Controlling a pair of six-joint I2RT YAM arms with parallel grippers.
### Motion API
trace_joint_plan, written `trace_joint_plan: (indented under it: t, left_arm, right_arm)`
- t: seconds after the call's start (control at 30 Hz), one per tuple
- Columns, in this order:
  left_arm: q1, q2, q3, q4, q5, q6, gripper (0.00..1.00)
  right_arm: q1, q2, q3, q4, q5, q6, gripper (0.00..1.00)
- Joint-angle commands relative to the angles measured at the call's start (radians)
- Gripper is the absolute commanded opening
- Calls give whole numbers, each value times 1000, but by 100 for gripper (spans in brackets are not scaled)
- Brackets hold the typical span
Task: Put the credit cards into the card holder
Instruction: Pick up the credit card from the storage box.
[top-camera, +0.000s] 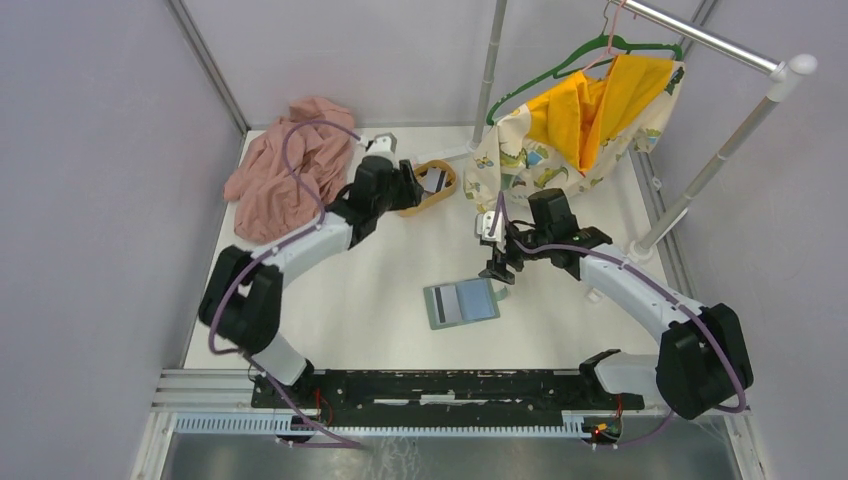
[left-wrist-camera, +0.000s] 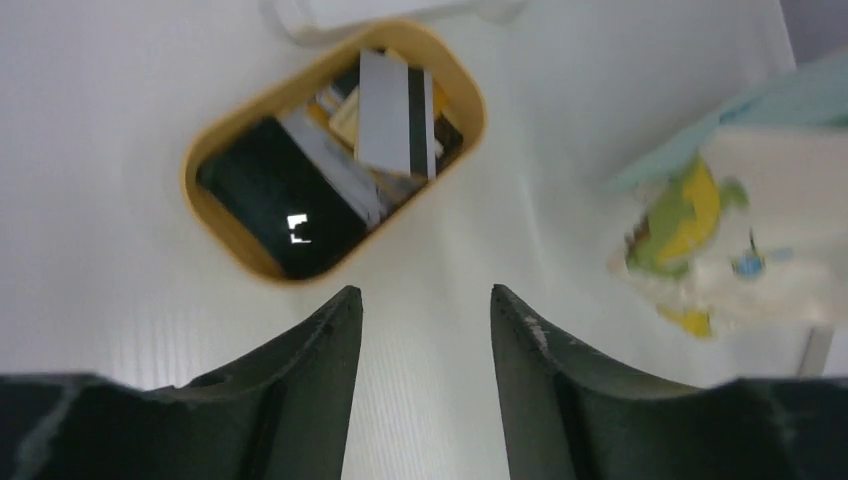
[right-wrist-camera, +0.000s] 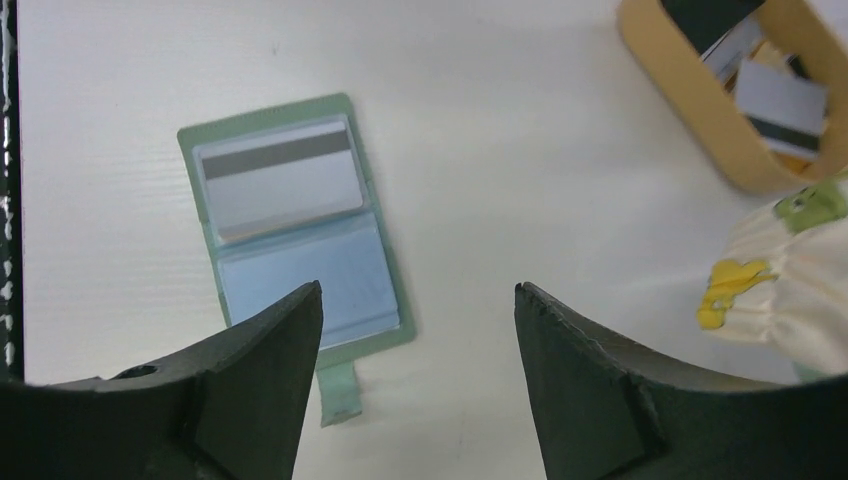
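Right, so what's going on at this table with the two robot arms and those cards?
Two arms are loading cards into a card holder, which lies open on the table with one grey-white striped card in one pocket. The right gripper hovers over it, open and empty. The left gripper, also open and empty, hangs above the wooden tray, where the other credit cards lie piled.

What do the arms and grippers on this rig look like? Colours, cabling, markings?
The left arm and right arm have white links and black joint housings. A purple cable loops along each. The left gripper and right gripper each have two dark, wedge-shaped fingers with blunt tips. No markings are legible.
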Motion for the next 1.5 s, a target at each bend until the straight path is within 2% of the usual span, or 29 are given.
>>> trace_joint_plan:
  t: [0.0, 0.1, 0.17, 0.3, 0.47, 0.63, 0.9, 1.17, 1.47]
  left_arm:
    - [93, 253, 282, -144, 113, 106, 47]
    - [125, 410, 466, -219, 150, 133, 34]
    - [131, 504, 577, -271, 190, 158, 30]
    - [131, 644, 745, -349, 260, 186, 28]
    - [131, 726, 803, -376, 336, 210, 28]
    - [130, 714, 743, -366, 431, 242, 27]
    - [121, 626, 592, -327, 496, 292, 27]
    - [102, 531, 424, -320, 510, 323, 26]
    - [53, 358, 140, -284, 484, 347, 26]
  right_arm:
    - [-77, -9, -57, -14, -113, -20, 75]
    - [-91, -24, -75, 0, -124, -23, 74]
    - [-91, -15, -54, -24, -111, -36, 74]
    - [-95, 8, -44, -47, -103, -48, 74]
    - [-94, 25, -39, -59, -108, -54, 73]
    - [-95, 29, -39, -61, -109, -55, 73]
    - [-104, 35, -39, -66, -127, -54, 73]
    - [-112, 40, -39, -73, -144, -54, 73]
    - [-111, 67, -35, -86, -173, -54, 73]
